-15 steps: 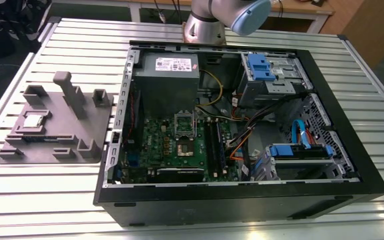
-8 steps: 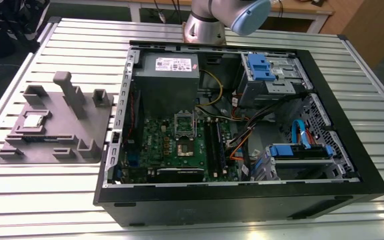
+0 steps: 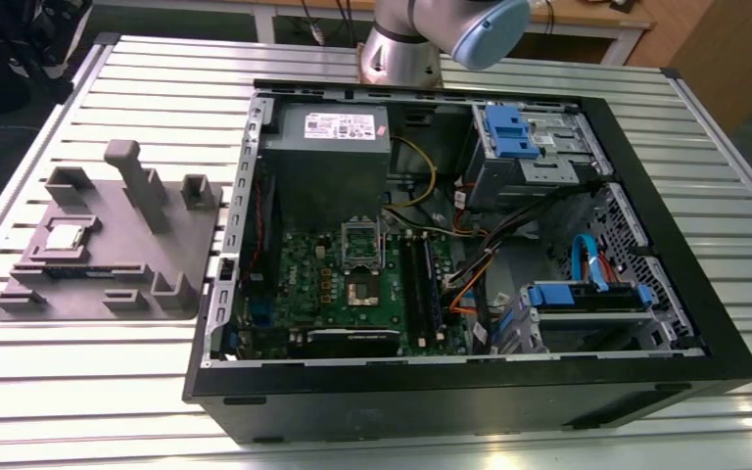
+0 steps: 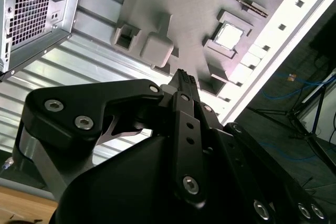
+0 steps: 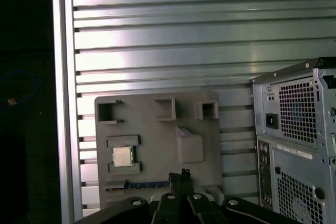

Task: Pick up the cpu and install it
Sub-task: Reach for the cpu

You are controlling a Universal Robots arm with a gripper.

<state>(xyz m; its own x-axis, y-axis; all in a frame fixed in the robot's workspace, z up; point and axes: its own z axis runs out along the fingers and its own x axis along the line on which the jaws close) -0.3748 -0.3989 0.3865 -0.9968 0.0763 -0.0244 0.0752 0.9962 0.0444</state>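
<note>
The cpu (image 3: 66,236) is seen seated in a recess of the grey moulded tray (image 3: 154,257), which is laid on the slatted metal worktop (image 3: 89,392) to the exterior view's left of the opened computer case (image 3: 481,382). In both wrist views the end effector (image 4: 185,77) (image 5: 178,174) is held clear above the tray, well apart from the cpu, its fingers clenched together with nothing gripped.

The arm (image 3: 398,54) was a silver-grey tube capped by a rounded pale blue joint cover (image 3: 488,29). The tool (image 4: 184,78) was matte black, with broad rounded links (image 4: 89,108) flanking its slim fingers (image 4: 182,116). Silver socket-head screws (image 4: 84,123) studded the links, and a bare grey metal bracket (image 4: 37,156) sat behind them.
</note>
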